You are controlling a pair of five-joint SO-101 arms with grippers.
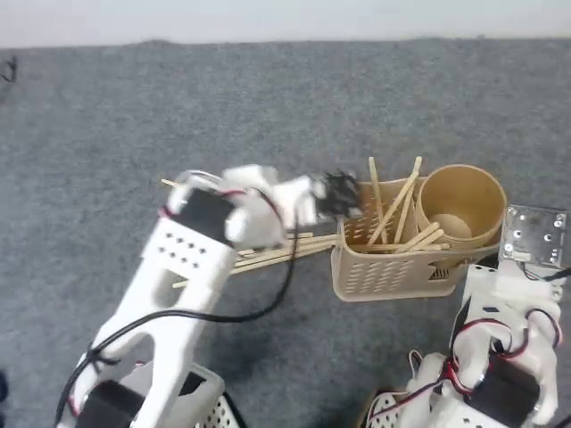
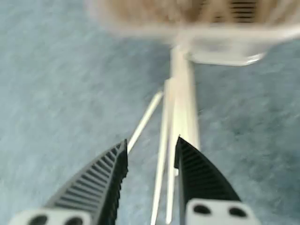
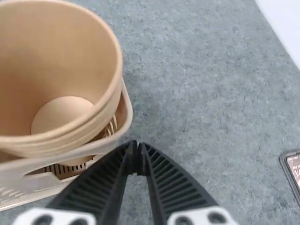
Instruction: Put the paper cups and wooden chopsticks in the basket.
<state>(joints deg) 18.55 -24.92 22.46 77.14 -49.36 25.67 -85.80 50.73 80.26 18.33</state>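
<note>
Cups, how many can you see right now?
2 at least: the cups sit nested upright at one end of the basket, next to the chopsticks in it. Their layered rims suggest more may be hidden in the stack.

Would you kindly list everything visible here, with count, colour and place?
slotted beige plastic basket: one, beige, on the carpet.
tan paper cups: nested stack, number unclear, tan, in the basket's right end.
wooden chopsticks in the basket: several, pale wood, leaning in its left part.
wooden chopsticks on the carpet: several, pale wood, lying left of the basket.
grey carpet: one, grey, covering the table.
left gripper: one, black, open over the loose chopsticks.
right gripper: one, black, shut, beside the basket's cup end.
</note>
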